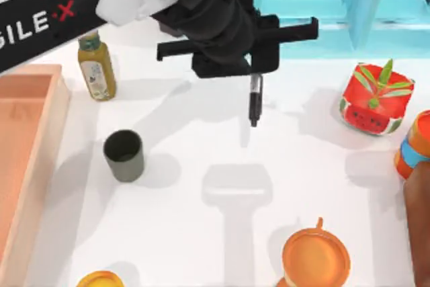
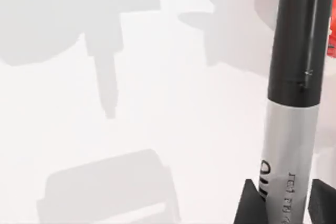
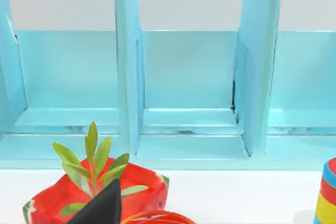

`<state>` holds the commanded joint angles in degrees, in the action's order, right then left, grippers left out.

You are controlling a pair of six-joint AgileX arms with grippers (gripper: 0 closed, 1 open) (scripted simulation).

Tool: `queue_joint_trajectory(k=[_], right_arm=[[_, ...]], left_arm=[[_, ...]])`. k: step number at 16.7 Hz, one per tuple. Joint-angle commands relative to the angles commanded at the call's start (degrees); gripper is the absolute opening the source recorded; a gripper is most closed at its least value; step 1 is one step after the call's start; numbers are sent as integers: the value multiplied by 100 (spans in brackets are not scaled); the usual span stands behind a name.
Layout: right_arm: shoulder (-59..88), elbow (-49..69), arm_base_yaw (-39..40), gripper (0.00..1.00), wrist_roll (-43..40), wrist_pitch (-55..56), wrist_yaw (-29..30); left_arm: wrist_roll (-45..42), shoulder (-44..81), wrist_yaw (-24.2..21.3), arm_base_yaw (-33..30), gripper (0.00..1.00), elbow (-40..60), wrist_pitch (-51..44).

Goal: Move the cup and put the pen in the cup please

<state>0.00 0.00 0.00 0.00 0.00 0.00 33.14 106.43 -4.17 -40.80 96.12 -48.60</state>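
My left gripper [image 1: 255, 76] hangs above the middle of the table, shut on the pen [image 1: 255, 102], a slim black marker that points down toward the table's front. In the left wrist view the pen [image 2: 294, 77] stands between the gripper's two dark fingertips [image 2: 249, 205], black end outward, silver labelled barrel in the grip [image 2: 283, 208]. The dark olive-grey cup [image 1: 124, 155] stands upright on the table, to the left of and nearer the front than the pen, apart from it. One dark tip of my right gripper [image 3: 102, 205] pokes into the right wrist view.
A dressing bottle [image 1: 97, 65] stands behind the cup. A wooden tray [image 1: 27, 139] lines the left edge. A watermelon-patterned planter [image 1: 376, 99], an orange container with a blue band [image 1: 413, 142] and an orange mug [image 1: 316, 257] sit at the right. A turquoise shelf [image 3: 189, 77] runs along the back.
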Motion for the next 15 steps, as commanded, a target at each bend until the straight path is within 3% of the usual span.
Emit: queue_joint_trajectory(k=[4, 8, 12, 15], right_arm=[[0, 0, 0, 100, 0, 0, 0], [0, 0, 0, 100, 0, 0, 0], [0, 0, 0, 100, 0, 0, 0], [0, 0, 0, 100, 0, 0, 0]], left_arm=[[-577, -919, 19, 166, 0, -1640, 1615], [-1203, -1881, 42, 201, 0, -4097, 3705], [-2047, -3503, 219, 227, 0, -6445, 6023], [-2712, -4724, 429, 533, 0, -7647, 7391]])
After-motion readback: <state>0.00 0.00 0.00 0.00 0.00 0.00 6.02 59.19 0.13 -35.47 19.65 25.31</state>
